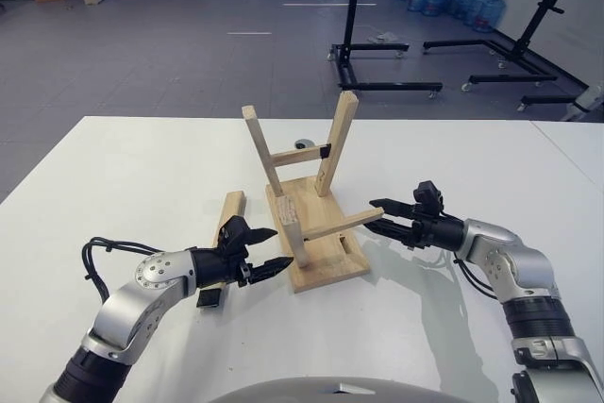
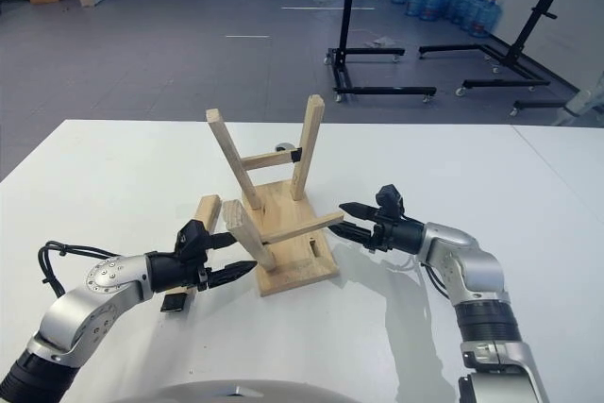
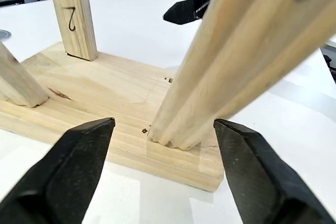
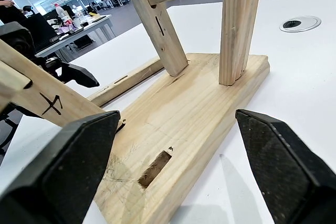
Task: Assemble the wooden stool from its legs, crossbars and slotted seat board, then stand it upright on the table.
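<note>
Seat board [image 1: 321, 261] lies well inside the table [image 1: 123, 167].

One board [image 1: 330, 260]. Four legs [image 1: 338, 139]: three standing in the board, one loose leg [image 1: 230, 210] lying beside it. Two crossbars [image 1: 298, 154].

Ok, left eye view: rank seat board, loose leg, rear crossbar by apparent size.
1. seat board
2. loose leg and rear crossbar: about alike as shown; the left gripper covers much of the leg, so no ranking.

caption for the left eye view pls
Open left gripper and right gripper flank the upside-down, partly assembled stool
</note>
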Available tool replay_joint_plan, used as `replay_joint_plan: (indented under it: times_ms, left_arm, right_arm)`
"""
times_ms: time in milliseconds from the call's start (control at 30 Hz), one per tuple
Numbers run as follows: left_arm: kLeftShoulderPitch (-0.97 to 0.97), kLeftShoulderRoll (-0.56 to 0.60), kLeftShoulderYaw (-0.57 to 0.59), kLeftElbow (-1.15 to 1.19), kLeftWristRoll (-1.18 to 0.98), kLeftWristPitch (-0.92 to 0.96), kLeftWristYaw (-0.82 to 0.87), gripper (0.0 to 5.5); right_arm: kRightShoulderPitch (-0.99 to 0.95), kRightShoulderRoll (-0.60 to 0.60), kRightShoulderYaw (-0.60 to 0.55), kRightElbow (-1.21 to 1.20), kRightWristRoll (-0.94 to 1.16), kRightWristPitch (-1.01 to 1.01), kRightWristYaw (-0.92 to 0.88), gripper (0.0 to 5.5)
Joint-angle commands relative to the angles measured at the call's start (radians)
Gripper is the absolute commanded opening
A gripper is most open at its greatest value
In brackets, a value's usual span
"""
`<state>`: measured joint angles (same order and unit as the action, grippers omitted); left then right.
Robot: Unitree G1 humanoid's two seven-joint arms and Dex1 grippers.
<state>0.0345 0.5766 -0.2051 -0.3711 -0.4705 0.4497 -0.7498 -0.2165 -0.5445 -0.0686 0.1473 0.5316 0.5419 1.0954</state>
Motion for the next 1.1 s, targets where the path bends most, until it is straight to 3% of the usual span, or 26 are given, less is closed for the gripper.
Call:
replay_joint_plan:
  times_ms: [33,100,233,333,467,633,967,1100]
  left_arm:
    - [0.021,0.005,0.046,-0.034,0.010,0.011,0.027,4.13]
    - [0.049,0.013,0.075,-0.049,0.021,0.019,0.054,4.47]
    - [0.077,-0.010,0.122,-0.060,0.138,0.130,0.264,4.47]
    - [0.072,-0.115,0.171,-0.069,0.206,0.194,0.468,4.47]
    - [0.030,-0.375,0.207,-0.145,0.256,0.311,0.777,4.47]
    - [0.024,-0.418,0.167,-0.150,0.301,0.583,0.854,4.47]
    - [0.060,-0.444,0.220,-0.120,0.263,0.707,0.785,4.47]
    - [0.086,-0.424,0.196,-0.124,0.266,0.711,0.762,4.01]
  right_arm:
    - [-0.013,-0.014,0.005,0.005,-0.009,0.002,0.002,4.05]
    - [-0.013,-0.020,0.004,0.007,-0.012,0.000,0.005,4.05]
    - [0.008,-0.036,-0.012,-0.012,-0.005,0.012,-0.005,4.05]
    - [0.040,-0.033,-0.016,-0.038,0.001,0.020,-0.020,4.05]
    - [0.077,-0.020,-0.034,-0.069,0.022,0.045,-0.058,4.05]
    - [0.079,0.013,-0.039,-0.082,0.029,0.043,-0.113,4.05]
    - [0.123,0.070,-0.035,-0.108,0.019,0.006,-0.174,4.05]
    - [0.141,0.077,-0.035,-0.127,0.019,0.000,-0.189,4.05]
